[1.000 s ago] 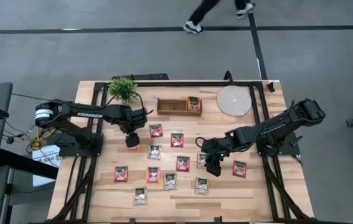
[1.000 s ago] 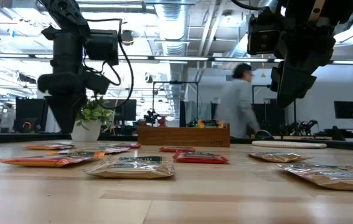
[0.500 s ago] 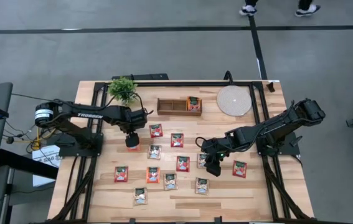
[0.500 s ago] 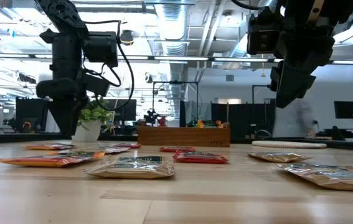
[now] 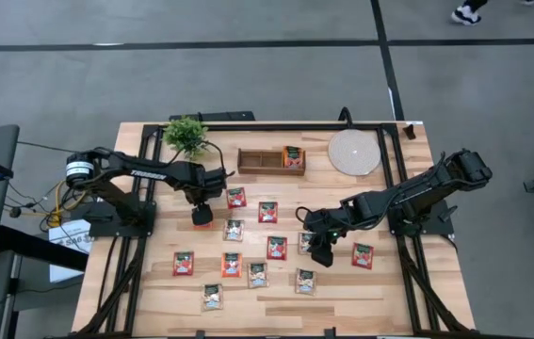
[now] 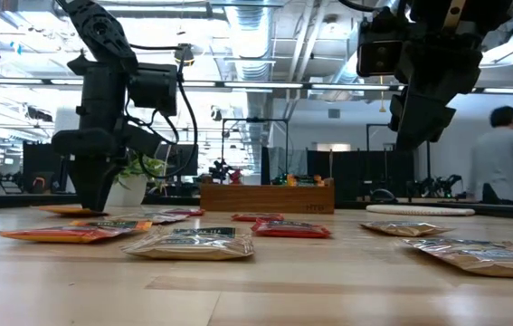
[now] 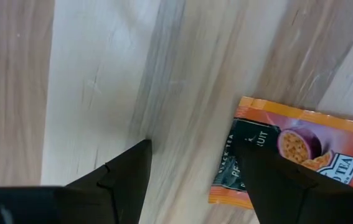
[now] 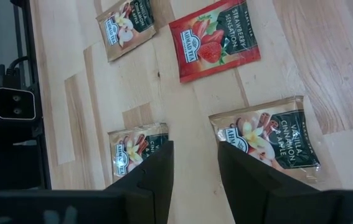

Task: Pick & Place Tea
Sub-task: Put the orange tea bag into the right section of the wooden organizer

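left wrist view shows my left pincer (image 7: 192, 177) spread wide and low over the table (image 7: 95, 68), with an orange tea sachet (image 7: 282, 158) lying flat just beside one finger (image 7: 276, 186); that finger overlaps the sachet's near edge, while the gap between my fingers sits over bare wood. i judge the sachet to be light, thin and limp, a slick foil packet that will slide if nudged and buckle if pinched mid-face. its flatness leaves little to catch, so i would straddle one edge and close across the narrow sealed border.

from above, my left pincer (image 5: 201, 215) stands over that same orange sachet at the near end of the scattered tea (image 5: 268, 211), short of the wooden tray (image 5: 259, 162). my right pincer (image 5: 321, 252) waits among the sachets farther along, fingers apart over a vanilla packet (image 8: 266, 140).

compared with half a second ago, my left pincer has dropped closer to the wood; the right arm has not moved.
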